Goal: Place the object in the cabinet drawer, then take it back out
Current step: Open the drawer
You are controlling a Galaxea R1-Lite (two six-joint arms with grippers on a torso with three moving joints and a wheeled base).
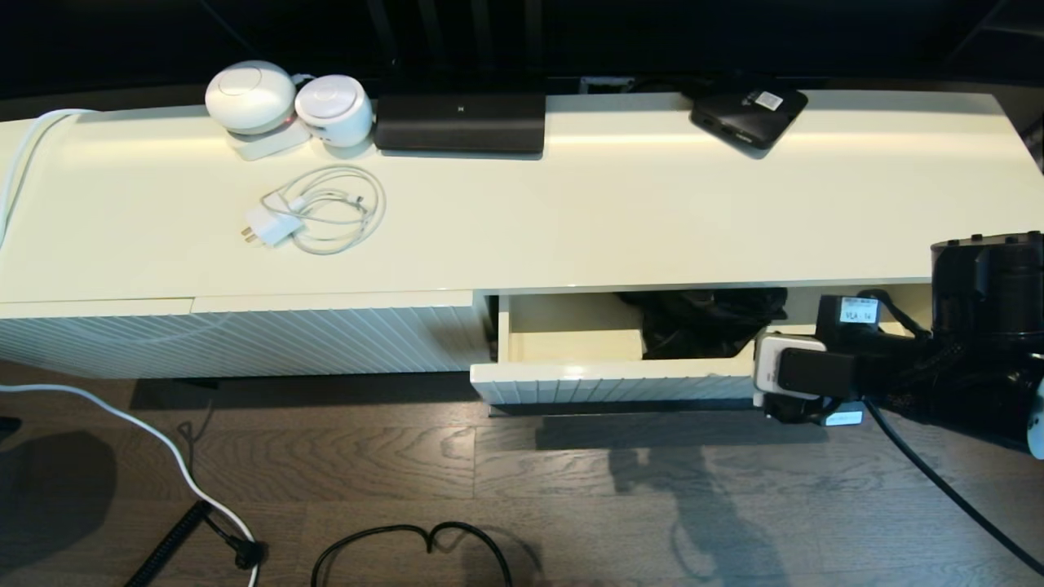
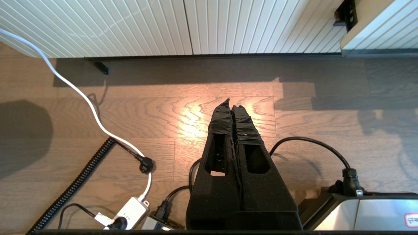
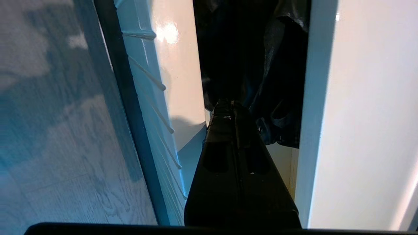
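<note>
The cabinet drawer stands partly pulled out of the cream cabinet, its ribbed front toward me. The black folding umbrella lies bunched inside it, partly under the cabinet top. My right arm reaches in from the right. In the right wrist view the right gripper is shut, nothing visible between its fingers, over the drawer's glossy interior, tips at the edge of the umbrella fabric; contact is unclear. The left gripper hangs shut and empty above the wooden floor, out of the head view.
On the cabinet top lie a white charger with coiled cable, two white round devices, a long black device and a flat black box. A ribbed handleless panel is left of the drawer. Cables and a power strip lie on the floor.
</note>
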